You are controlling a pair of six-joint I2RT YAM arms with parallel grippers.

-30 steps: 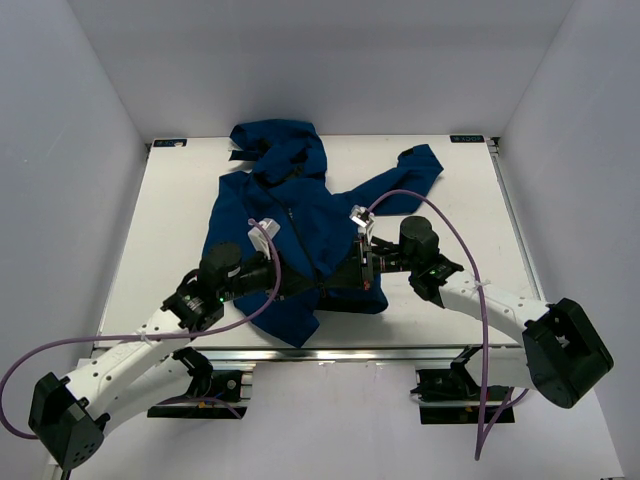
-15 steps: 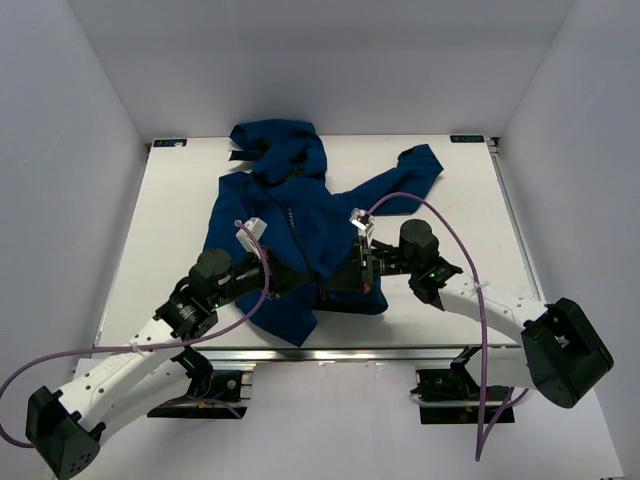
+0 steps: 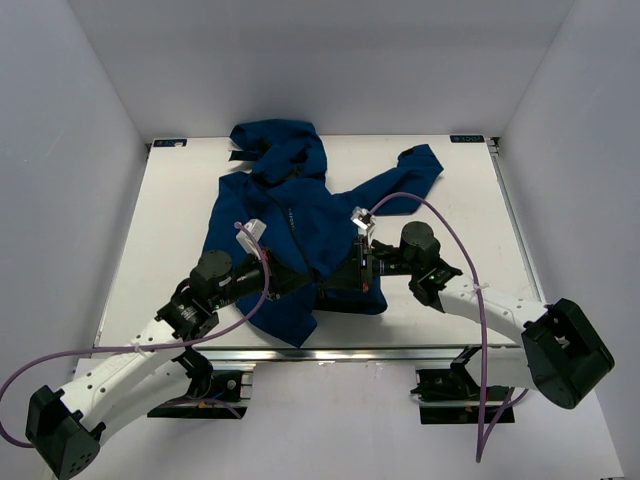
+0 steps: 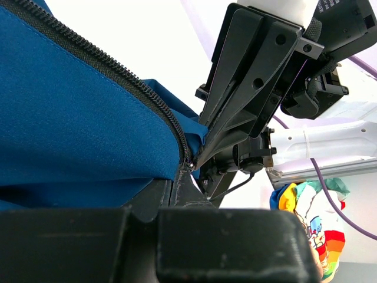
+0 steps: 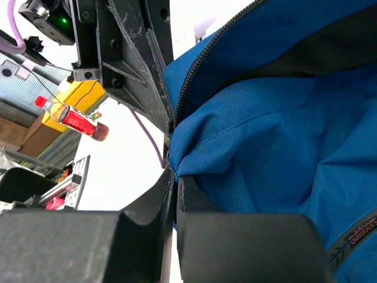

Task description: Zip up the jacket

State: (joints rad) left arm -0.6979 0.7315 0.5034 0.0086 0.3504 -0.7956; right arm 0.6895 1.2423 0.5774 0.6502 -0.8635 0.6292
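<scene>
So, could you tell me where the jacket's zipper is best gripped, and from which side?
Pinch the zipper at its lower end, at the near hem, coming in from the near side. The jacket lies with its hood far, so the teeth end there in a thin edge.

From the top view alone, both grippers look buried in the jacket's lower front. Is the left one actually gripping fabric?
Observer: Yes. The left wrist view shows the left gripper shut on the jacket edge, right where the zipper teeth end.
Operator: And the right?
Observer: Its wrist view shows the right gripper shut on a blue fold beside another row of teeth.
Operator: How close are the two?
Observer: In the left wrist view the right gripper's fingers taper down right next to the left's tips. I cannot tell whether they touch.
</scene>
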